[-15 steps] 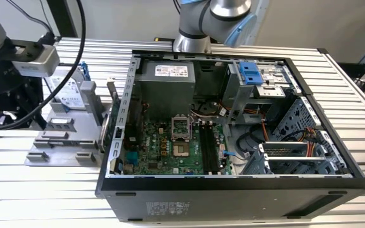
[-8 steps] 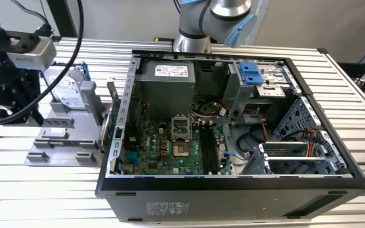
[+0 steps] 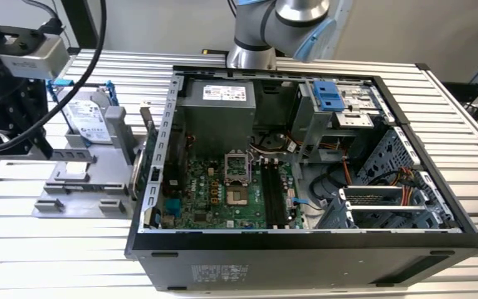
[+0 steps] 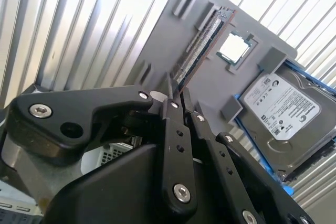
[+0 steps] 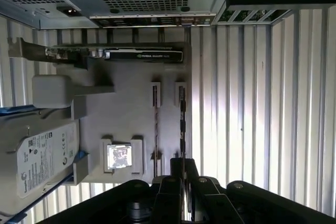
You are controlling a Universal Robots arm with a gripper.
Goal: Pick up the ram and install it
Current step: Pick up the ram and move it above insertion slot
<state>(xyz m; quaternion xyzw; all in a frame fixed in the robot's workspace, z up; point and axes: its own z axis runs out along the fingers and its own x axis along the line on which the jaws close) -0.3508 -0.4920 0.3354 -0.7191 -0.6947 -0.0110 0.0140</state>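
Observation:
The ram (image 4: pixel 202 43) is a thin dark stick held on edge in my gripper above the grey parts holder (image 4: pixel 168 45). In the first wrist view the ram (image 5: pixel 182 119) shows edge-on, running along the holder's (image 5: pixel 126 108) side. My gripper (image 4: pixel 182 100) has its black fingers (image 4: pixel 173 129) pressed close on either side of the stick's near end, and the same grip (image 5: pixel 182 165) shows in the first wrist view. The ram is lifted clear of the holder. In the exterior view the arm's wrist (image 3: pixel 10 93) hangs over the holder (image 3: pixel 73 187) at that view's left.
An open computer case (image 3: pixel 305 240) lies beside the holder, with the motherboard's long black slots (image 3: pixel 274 193) inside. The holder carries a hard drive (image 4: pixel 283 108), a processor chip (image 4: pixel 233 48) and a graphics card (image 5: pixel 142 54). Everything rests on a ribbed metal table (image 3: pixel 23 249).

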